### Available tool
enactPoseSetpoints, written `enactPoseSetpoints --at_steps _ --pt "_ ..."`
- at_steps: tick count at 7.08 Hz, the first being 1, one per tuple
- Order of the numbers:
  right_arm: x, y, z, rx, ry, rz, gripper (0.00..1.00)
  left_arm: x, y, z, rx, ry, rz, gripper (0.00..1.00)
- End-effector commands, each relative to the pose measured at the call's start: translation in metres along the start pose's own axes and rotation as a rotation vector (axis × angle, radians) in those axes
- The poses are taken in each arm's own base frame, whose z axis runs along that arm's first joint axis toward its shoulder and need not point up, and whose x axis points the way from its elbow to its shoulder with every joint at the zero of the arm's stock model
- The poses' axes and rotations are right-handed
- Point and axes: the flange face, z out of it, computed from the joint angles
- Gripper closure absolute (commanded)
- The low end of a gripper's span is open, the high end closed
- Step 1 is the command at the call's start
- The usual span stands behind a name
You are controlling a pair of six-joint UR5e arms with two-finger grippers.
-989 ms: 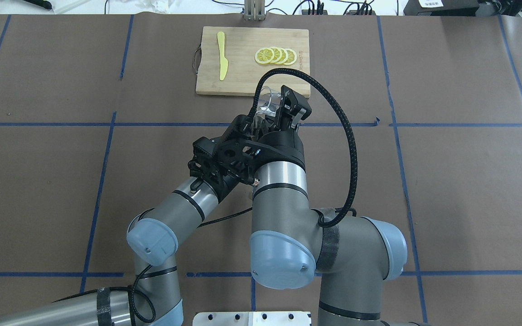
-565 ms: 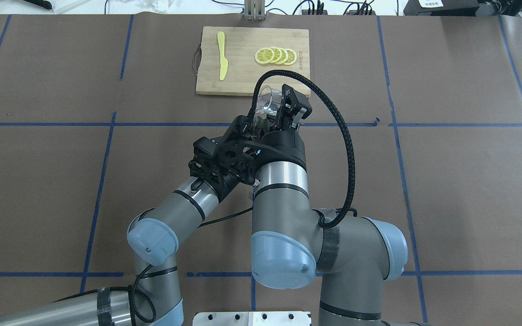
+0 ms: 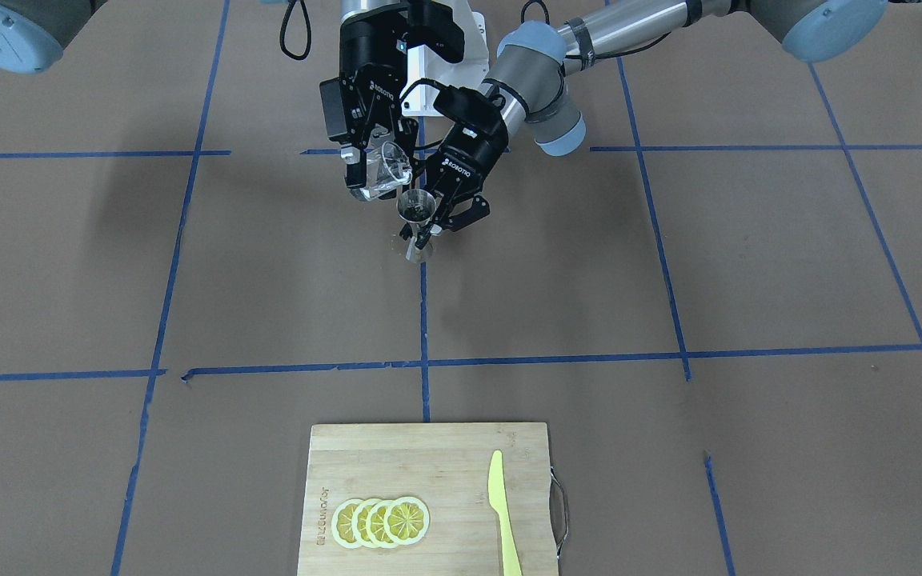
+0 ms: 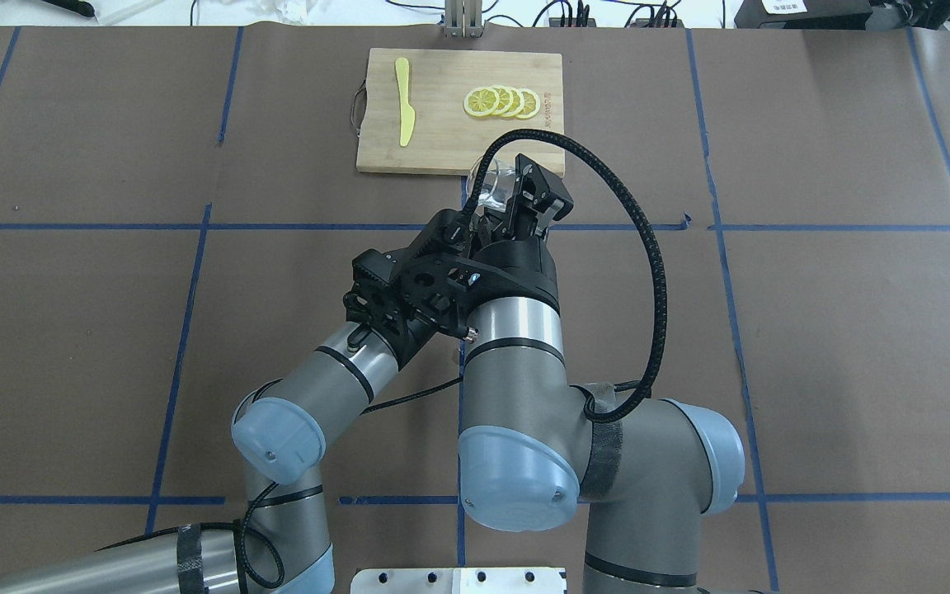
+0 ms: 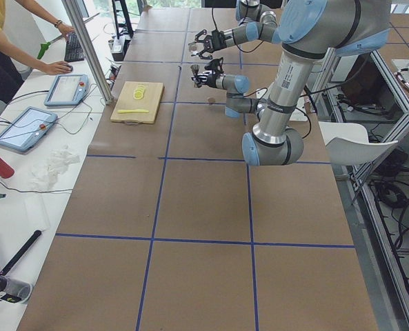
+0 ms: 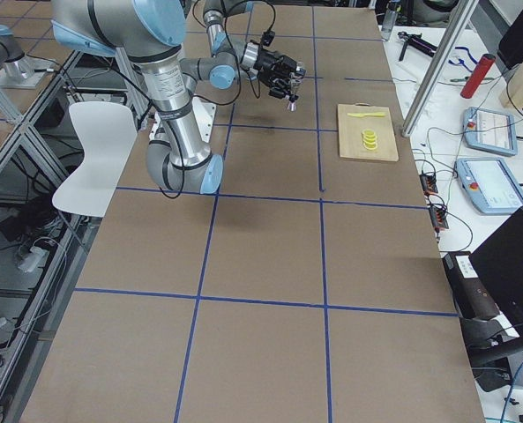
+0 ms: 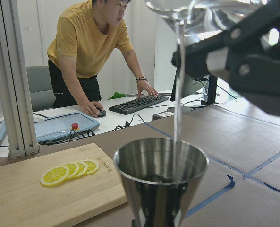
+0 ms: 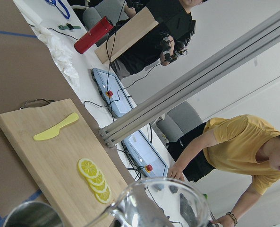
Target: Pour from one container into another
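Note:
My right gripper (image 3: 375,172) is shut on the clear glass tumbler (image 3: 389,170), which is tipped with its mouth down toward the steel jigger (image 3: 415,206). The left gripper (image 3: 427,222) is shut on the jigger's waist and holds it upright above the table. In the left wrist view a thin stream of liquid (image 7: 178,85) runs from the tumbler (image 7: 191,7) into the jigger's upper cone (image 7: 161,170). From overhead the tumbler (image 4: 489,177) shows beyond the right gripper (image 4: 518,196); the right wrist hides the jigger there.
A wooden cutting board (image 3: 429,456) lies at the table's far side from the robot, carrying lemon slices (image 3: 381,522) and a yellow plastic knife (image 3: 501,512). A person in a yellow shirt (image 7: 83,42) works at a bench beyond it.
The right wrist has turned a little, tipping the tumbler further. Its cable loop has swung out to the right. The left arm has held still.

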Motion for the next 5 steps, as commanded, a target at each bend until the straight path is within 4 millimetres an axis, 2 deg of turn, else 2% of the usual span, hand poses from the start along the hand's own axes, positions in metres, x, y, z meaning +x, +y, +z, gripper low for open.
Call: enactPoseSetpoints --at_steps 1,2,4,5 --pt "-0.001 0.001 -0.002 0.008 -0.009 0.2 1.0 0.001 -0.003 -0.001 0.005 0.002 -0.005 1.0" --pt "0.002 0.004 -0.006 0.029 -0.031 0.336 1.0 -0.001 -0.003 -0.001 0.006 -0.001 -0.004 1.0" --pt "0.028 0.062 -0.006 0.069 -0.067 0.593 1.0 -0.007 -0.006 -0.005 0.016 -0.009 -0.007 1.0" --pt "0.028 0.082 -0.002 0.06 -0.078 0.737 1.0 -0.024 -0.005 -0.016 0.018 -0.017 -0.004 1.0"
